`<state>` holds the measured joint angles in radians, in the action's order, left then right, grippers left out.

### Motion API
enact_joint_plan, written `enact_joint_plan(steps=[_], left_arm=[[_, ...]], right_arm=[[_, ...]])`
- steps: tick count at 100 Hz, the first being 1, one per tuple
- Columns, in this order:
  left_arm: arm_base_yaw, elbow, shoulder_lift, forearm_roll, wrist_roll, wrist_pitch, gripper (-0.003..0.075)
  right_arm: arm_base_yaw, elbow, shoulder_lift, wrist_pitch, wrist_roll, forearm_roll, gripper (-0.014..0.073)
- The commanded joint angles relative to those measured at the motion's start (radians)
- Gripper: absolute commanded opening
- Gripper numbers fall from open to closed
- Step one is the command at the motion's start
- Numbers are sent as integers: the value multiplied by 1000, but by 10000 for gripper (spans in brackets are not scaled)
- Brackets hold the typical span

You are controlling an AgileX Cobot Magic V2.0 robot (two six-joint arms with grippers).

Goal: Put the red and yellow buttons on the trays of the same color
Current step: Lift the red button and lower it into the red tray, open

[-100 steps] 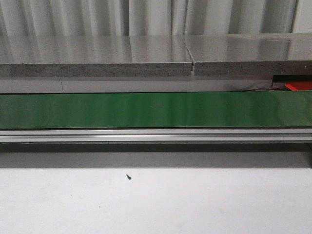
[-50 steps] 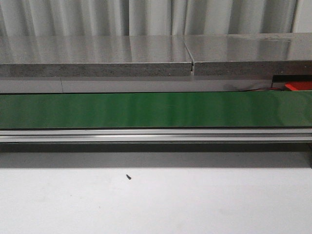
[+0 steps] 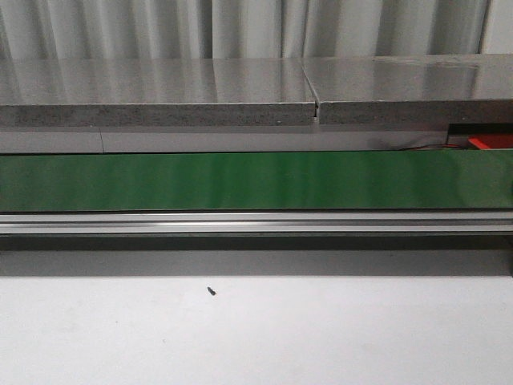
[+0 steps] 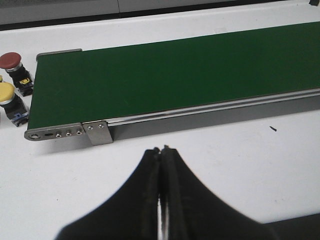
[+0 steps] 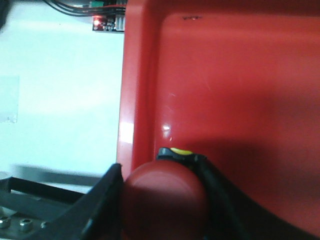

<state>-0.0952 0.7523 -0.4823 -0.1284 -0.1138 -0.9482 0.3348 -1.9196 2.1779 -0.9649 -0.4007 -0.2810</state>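
While our right gripper (image 5: 162, 200) squeezes a round red push button (image 5: 164, 197) over the shiny red plastic tray (image 5: 240, 90), our left gripper (image 4: 161, 165) is closed and empty, and another red button (image 4: 11, 61) and a yellow button (image 4: 6, 93) wait beside the long green belt (image 4: 175, 75).

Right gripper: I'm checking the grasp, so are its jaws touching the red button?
Touching. The right wrist view shows the right gripper with jaws pressed against both sides of the red button, above the red tray.
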Motion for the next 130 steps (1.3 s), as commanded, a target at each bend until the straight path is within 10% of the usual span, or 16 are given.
enact_joint_plan(steps=[1, 29, 53, 90, 108, 130], left_arm=[[-8, 25, -8, -10, 2, 67, -19], [-8, 25, -8, -10, 2, 67, -19], [-8, 25, -8, -10, 2, 67, -19], [-8, 25, -8, -10, 2, 67, -19], [-8, 25, -8, -10, 2, 67, -19], [-8, 25, -8, -10, 2, 67, -19]], right_arm=[[4, -38, -51, 50, -13, -27, 223], [4, -39, -18, 36, -12, -26, 236], [4, -39, -22, 32, -12, -26, 560], [-2, -36, -133, 43, -39, -14, 555], [-31, -34, -212, 20, -39, -10, 408], [-60, 110, -348, 53, -39, -5, 24]])
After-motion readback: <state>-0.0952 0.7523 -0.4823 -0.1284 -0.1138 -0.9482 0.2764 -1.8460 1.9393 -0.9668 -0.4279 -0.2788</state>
